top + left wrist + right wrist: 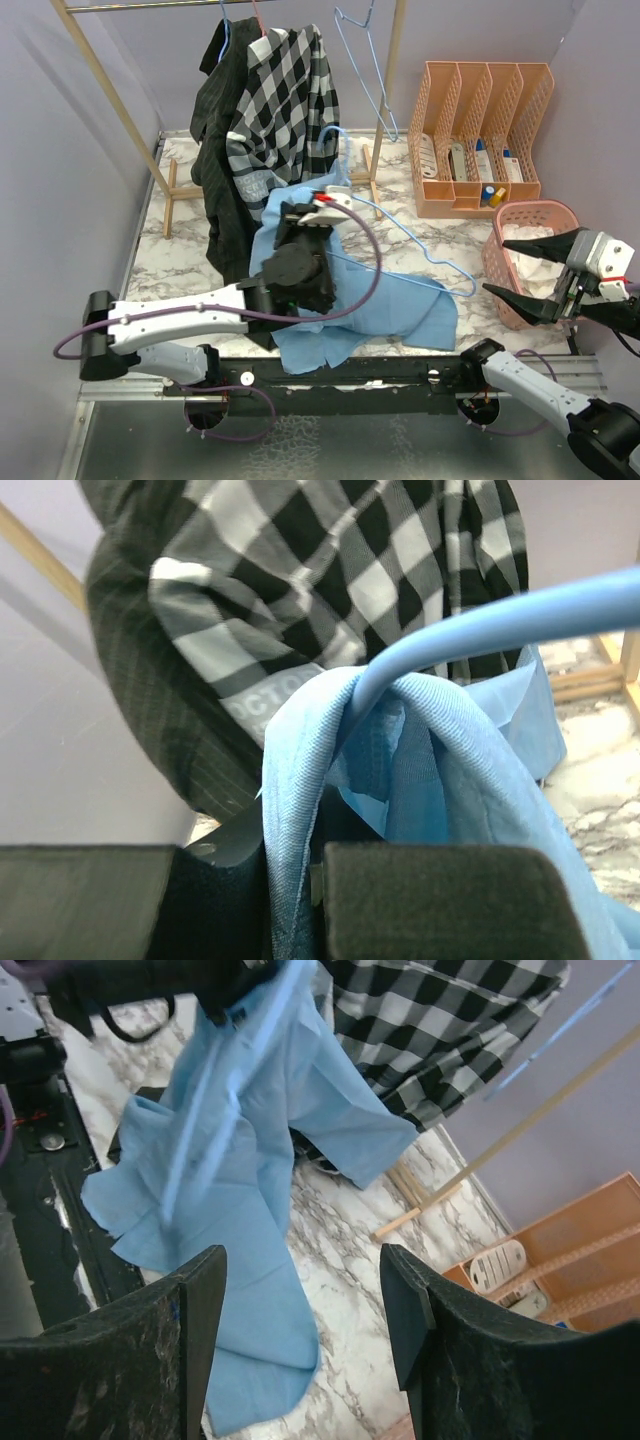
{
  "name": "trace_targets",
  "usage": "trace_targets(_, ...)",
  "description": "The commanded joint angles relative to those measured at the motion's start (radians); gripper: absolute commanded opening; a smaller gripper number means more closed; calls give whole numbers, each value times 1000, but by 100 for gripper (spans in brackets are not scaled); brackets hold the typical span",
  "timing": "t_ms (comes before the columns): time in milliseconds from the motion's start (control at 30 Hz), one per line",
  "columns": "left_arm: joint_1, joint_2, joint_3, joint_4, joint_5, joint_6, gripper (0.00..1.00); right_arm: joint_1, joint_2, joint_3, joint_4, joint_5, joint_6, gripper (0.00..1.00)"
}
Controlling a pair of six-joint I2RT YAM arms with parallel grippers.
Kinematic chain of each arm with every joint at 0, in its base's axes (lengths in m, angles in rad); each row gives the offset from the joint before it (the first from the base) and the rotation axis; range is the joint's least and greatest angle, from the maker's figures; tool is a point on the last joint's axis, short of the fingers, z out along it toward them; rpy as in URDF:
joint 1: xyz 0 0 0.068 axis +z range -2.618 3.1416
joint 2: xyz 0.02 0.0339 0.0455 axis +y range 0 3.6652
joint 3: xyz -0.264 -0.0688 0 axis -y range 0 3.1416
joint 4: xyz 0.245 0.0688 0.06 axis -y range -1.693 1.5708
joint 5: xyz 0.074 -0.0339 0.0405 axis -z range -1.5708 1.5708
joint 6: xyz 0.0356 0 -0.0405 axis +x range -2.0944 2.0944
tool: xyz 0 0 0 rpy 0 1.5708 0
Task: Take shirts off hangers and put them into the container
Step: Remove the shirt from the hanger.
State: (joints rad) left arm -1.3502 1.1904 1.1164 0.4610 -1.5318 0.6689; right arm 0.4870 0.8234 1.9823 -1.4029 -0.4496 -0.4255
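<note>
From above we see the left gripper clamped on the light blue shirt, which trails across the table, and the right gripper spread apart beside the pink container. At the left wrist we see the fingers pinching shirt cloth just below the blue hanger. At the right wrist we see the fingers wide apart and empty, with the shirt lying beyond them.

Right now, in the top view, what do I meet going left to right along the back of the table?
black pinstriped shirt → black-and-white checked shirt → empty light blue hanger → peach file organizer
</note>
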Motion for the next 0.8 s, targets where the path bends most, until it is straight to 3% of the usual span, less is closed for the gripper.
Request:
trace_targets(0,-16,124,76,20,-45,40,0,-5,31,9,-8,-105,22,61)
trace_targets(200,-17,202,126,19,-40,57,0,-6,23,23,-8,-80,27,60)
trace_targets(567,-23,239,169,20,-6,14,0,-6,3,-121,-8,-111,46,58)
trace_targets(667,-26,257,179,22,2,1,0,-5,18,-134,-8,-122,52,49)
trace_targets(767,-27,263,178,24,13,-27,0,-6,30,-137,-8,-137,54,33)
